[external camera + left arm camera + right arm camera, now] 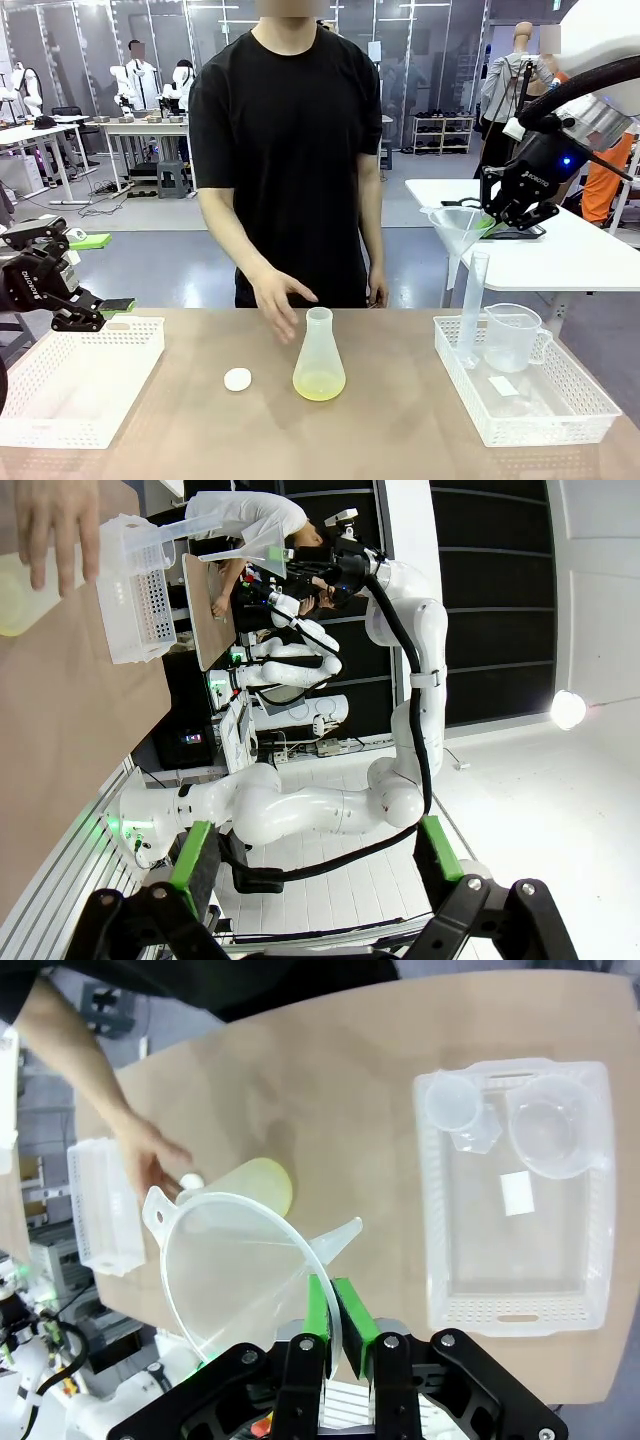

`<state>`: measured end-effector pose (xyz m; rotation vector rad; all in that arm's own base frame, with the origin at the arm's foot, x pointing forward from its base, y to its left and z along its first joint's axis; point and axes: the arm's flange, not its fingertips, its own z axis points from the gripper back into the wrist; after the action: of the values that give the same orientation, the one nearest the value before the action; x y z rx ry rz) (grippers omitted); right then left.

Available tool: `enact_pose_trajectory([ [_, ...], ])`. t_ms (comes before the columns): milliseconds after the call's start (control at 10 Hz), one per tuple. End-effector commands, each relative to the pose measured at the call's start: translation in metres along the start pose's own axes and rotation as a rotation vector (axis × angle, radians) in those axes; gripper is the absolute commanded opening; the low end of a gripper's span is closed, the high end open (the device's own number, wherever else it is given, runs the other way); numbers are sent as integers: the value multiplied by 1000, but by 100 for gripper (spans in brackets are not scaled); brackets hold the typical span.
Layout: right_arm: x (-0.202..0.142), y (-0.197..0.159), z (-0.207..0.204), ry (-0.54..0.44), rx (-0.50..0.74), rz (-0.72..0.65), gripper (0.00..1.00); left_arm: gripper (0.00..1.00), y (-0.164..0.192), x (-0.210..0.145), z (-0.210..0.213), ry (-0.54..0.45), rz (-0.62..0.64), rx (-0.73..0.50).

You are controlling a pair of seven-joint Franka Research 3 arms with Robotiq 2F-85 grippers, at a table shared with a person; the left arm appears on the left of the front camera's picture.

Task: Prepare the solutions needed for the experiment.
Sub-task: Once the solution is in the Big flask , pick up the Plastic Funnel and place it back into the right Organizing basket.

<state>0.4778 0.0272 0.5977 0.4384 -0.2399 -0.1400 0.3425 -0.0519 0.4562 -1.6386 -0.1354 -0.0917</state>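
Observation:
The solutions (319,386) are a shallow pale yellow-green band in the bottom of a translucent conical flask (319,350) standing mid-table. In the right wrist view the flask (257,1184) shows from above. The person's hand (283,300) hovers just left of its neck. My right gripper (497,222) hangs high above the table's right side, shut on the rim of a clear plastic funnel (455,226); the right wrist view shows the gripper (338,1312) pinching the funnel (235,1270). Over the table's left edge my left gripper (103,272) stands open with nothing between its fingers (192,855).
A small white disc (238,379) lies left of the flask. A white basket (604,403) at the right holds a tall cylinder (472,310) and a beaker (512,336). Another white basket (140,352) sits at the left. The person stands at the far edge.

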Motion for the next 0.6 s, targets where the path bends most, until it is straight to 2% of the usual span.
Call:
enact_pose_trajectory([
  [0,-17,-26,16,-76,-159,-70,6,100,-2,0,0,4,3,-17],
  [100,-25,-43,20,-91,-200,-95,6,100,-2,0,0,4,3,-17],
  [400,-40,-96,7,-47,-320,-221,6,100,-2,0,0,4,3,-17],
  [500,-42,-103,1,-40,-357,-253,6,100,-2,0,0,4,3,-17],
])
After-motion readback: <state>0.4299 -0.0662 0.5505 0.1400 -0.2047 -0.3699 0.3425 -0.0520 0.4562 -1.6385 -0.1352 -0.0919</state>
